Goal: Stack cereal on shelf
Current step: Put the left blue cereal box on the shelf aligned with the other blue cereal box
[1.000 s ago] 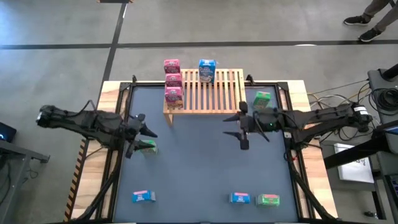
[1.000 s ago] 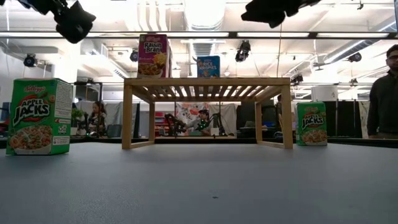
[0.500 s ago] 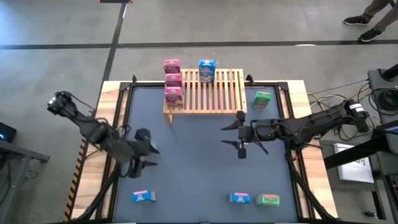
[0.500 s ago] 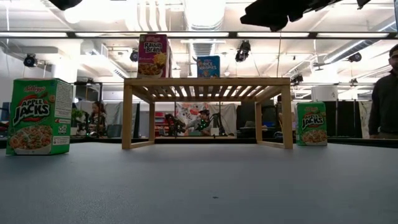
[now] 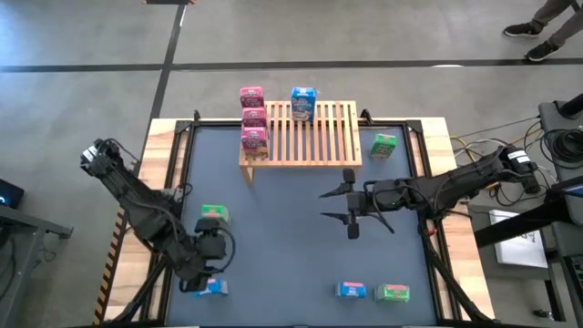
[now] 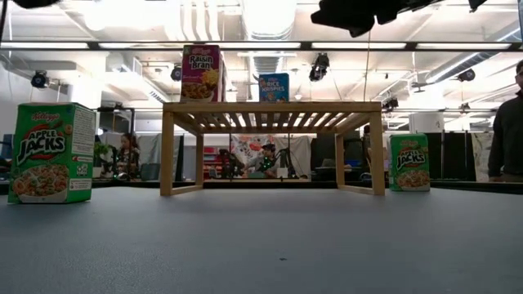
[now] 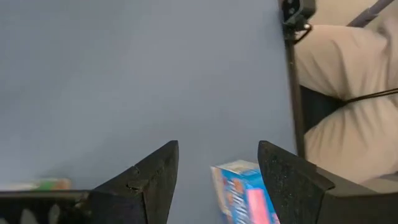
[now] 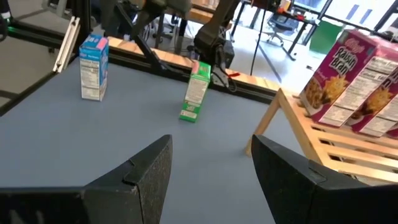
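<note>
The wooden shelf [image 5: 305,135] stands at the table's far side. Three pink cereal boxes [image 5: 253,117] stand in a row along its left end and a blue box [image 5: 303,103] at its far edge. My left gripper [image 7: 217,171] is open above a blue box [image 7: 241,196] at the near left [image 5: 210,288]; the box shows between the fingers, apart from them. A green box [image 5: 213,214] stands upright on the table behind it. My right gripper [image 5: 333,205] is open and empty above the table's middle, in front of the shelf.
A green box [image 5: 383,146] stands to the right of the shelf. A blue box [image 5: 351,290] and a green box [image 5: 393,292] lie near the front edge at the right. Bare grey table lies between the arms. A person stands beyond the table's right side [image 6: 508,122].
My left gripper has gone from beside the green box toward the table's near edge and now hangs over the near-left blue box. My right gripper has drifted a little toward the near edge and the left. No box has moved.
</note>
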